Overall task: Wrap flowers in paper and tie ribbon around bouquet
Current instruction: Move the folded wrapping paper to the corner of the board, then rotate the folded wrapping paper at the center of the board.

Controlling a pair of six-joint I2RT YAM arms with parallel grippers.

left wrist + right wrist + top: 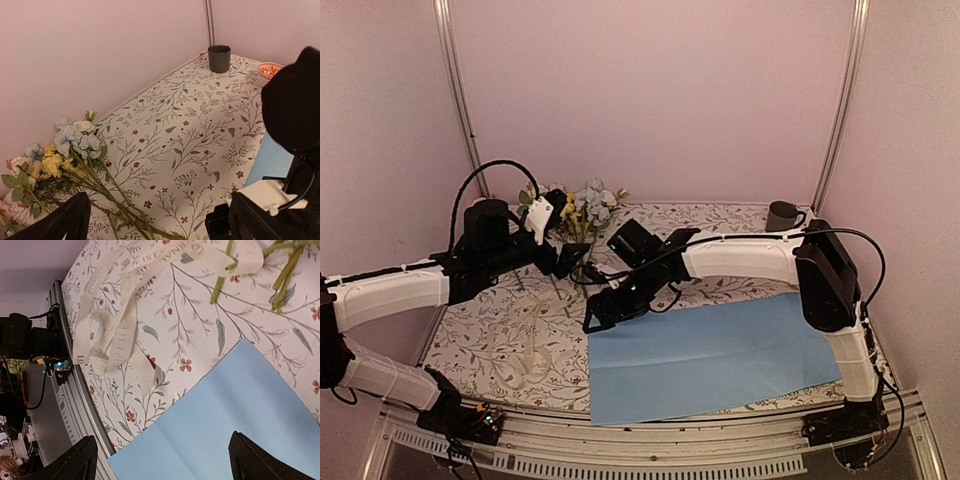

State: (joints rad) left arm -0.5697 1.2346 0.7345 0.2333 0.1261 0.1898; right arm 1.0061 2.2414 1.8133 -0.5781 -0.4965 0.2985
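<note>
The tabletop [480,330] carries the paper [720,355] flat, light blue face up, along the near edge towards the near right corner. The flowers [585,205] lie at the far edge, left of centre, with the blooms against the wall and the stems running back towards the middle. The ribbon [115,325] sits in a loose heap near the near left corner.

The left gripper [157,210] hangs well above the stems, jaws apart, with the stems crossing at a slant between them, so the left arm looks best placed to pick them up. It reaches in from the left edge with the forearm bent inward. The right gripper [162,440], jaws also apart and holding nothing, hovers over the paper's far left corner. Its forearm stretches across from the right edge.
</note>
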